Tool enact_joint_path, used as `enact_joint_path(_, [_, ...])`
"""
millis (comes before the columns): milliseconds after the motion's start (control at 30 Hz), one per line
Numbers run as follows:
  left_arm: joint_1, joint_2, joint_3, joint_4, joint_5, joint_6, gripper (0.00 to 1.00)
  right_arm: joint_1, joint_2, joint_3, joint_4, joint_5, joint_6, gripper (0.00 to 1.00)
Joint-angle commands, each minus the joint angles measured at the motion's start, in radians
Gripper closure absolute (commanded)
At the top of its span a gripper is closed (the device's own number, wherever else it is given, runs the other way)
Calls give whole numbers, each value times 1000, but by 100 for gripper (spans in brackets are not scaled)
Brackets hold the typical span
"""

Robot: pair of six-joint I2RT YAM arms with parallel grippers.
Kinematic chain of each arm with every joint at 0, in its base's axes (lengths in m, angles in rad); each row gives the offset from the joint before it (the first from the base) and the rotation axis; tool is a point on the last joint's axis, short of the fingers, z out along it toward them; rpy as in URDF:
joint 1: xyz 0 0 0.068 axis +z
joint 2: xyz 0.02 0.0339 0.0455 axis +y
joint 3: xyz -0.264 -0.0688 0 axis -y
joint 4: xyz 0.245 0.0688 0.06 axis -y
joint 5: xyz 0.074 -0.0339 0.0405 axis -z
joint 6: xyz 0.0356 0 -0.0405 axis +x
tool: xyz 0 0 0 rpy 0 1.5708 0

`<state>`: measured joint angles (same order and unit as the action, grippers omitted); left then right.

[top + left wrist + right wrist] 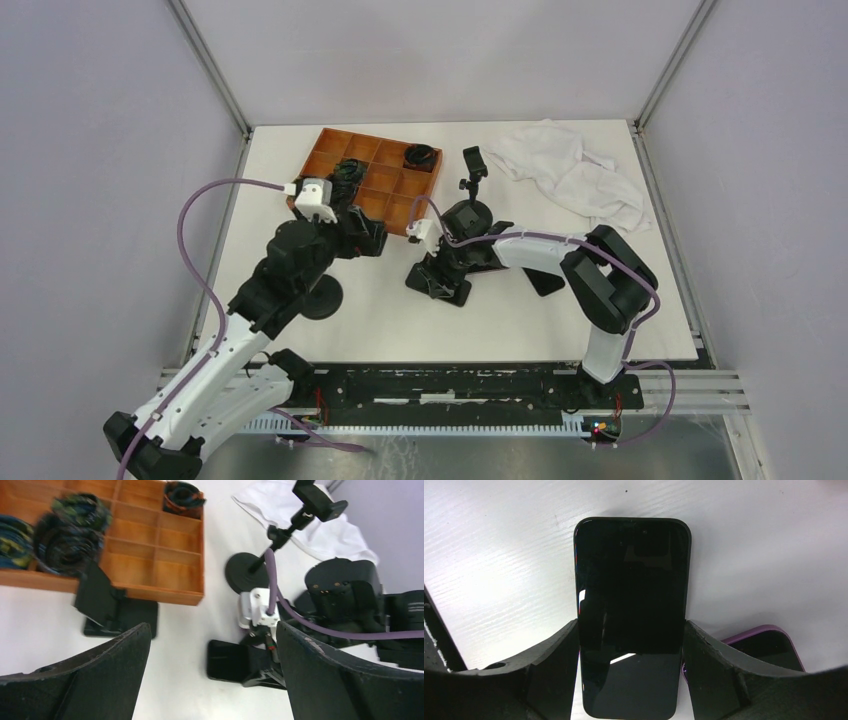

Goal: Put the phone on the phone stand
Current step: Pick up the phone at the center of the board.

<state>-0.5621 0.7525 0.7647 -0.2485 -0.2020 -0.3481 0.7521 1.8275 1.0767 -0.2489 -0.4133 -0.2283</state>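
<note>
Right now I count three phones: a black phone (631, 595) lying screen-up on the white table (499, 555) near its middle, apart from both stands, a purple-cased phone (774, 647) just beside it, and another black one to the right, partly under my right arm. My right gripper (630, 635) pinches the first black one, a finger against each long edge. My left gripper (214, 630) hangs above the table with its jaws spread wide. Two stands are in view: a flat-based phone stand (117, 617) just in front of the one wooden tray (165, 596), and a clamp-topped phone stand (280, 535) on a round foot. Four dark coils (65, 550) sit in the tray's compartments. One white cloth (340, 535) lies crumpled at the far right. Pale grey walls (450, 50) with metal rails close the table in.
</note>
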Motion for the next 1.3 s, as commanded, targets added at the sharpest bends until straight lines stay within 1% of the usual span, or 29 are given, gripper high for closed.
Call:
enact_joint_path(0, [4, -1, -68, 75, 71, -326, 0, -15, -44, -16, 14, -87, 33, 66])
enact_joint_path(167, [1, 9, -156, 74, 45, -576, 4, -21, -35, -22, 22, -124, 48, 66])
enact_joint_path(567, [-39, 55, -309, 116, -4, -884, 8, -36, -50, -39, 48, -190, 74, 66])
enact_joint_path(700, [-65, 68, -340, 138, -18, -947, 10, -40, -50, -44, 58, -212, 85, 67])
enact_joint_path(900, [-139, 123, -346, 142, -77, -1024, 12, -45, -51, -52, 72, -235, 100, 67])
enact_joint_path(1133, [-208, 228, -347, 194, -114, -1073, 13, -56, -56, -61, 86, -265, 115, 67])
enact_joint_path(1267, [-220, 272, -356, 224, -122, -1088, 14, -61, -59, -63, 91, -280, 121, 67])
